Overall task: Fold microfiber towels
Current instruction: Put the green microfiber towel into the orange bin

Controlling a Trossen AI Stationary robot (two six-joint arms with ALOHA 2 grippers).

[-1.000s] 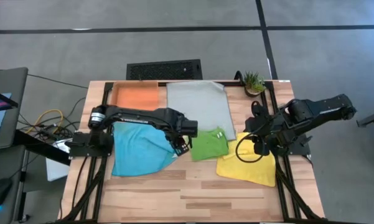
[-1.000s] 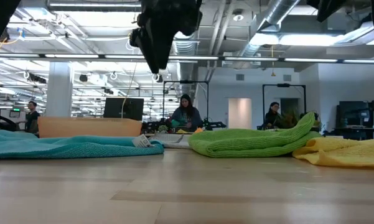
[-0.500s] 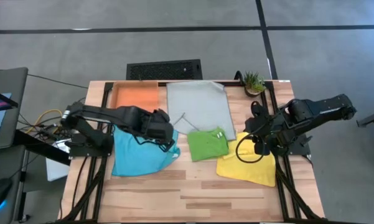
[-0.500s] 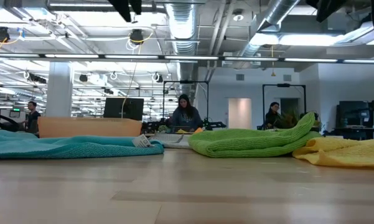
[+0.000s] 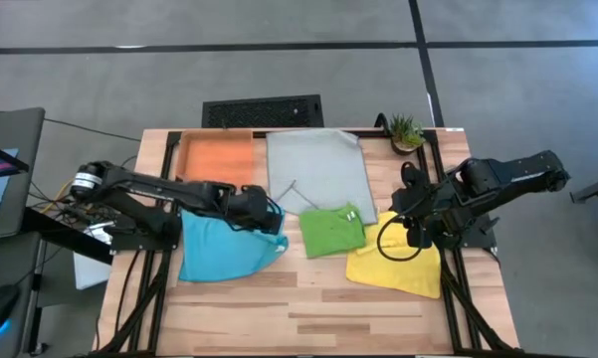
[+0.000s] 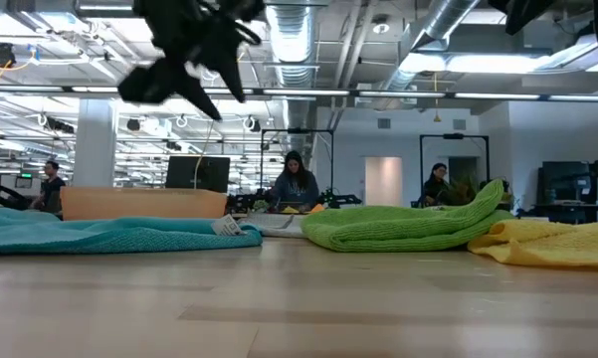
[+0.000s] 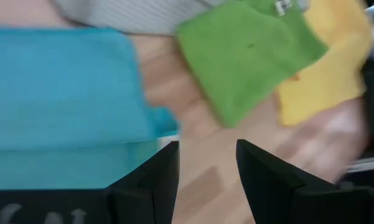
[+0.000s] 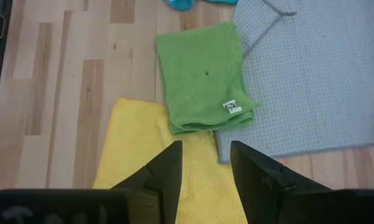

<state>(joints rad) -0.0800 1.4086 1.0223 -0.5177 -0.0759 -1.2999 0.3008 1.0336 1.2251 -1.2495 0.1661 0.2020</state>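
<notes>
A sky blue towel (image 5: 219, 244) lies spread at the table's left, its right edge bunched. A lime green towel (image 5: 333, 231) lies folded at the middle, overlapping the flat pale grey towel (image 5: 318, 164) behind it. A yellow towel (image 5: 398, 261) lies at the right. My left gripper (image 5: 266, 217) hovers open above the blue towel's right edge (image 7: 158, 121), holding nothing (image 7: 206, 163). My right gripper (image 8: 205, 163) hangs open above the yellow towel (image 8: 143, 155), clear of it.
A shallow orange tray (image 5: 219, 154) sits at the far left corner beside the grey towel. A small potted plant (image 5: 406, 131) stands at the far right corner. Bare wood runs along the near edge (image 5: 308, 318). People sit in the room beyond the table (image 6: 297, 184).
My left gripper has drawn back toward the table's left, from beside the green towel to above the blue towel's right edge. It rose, came down again, and rolled about its own axis. It stays open. The towels lie as before.
</notes>
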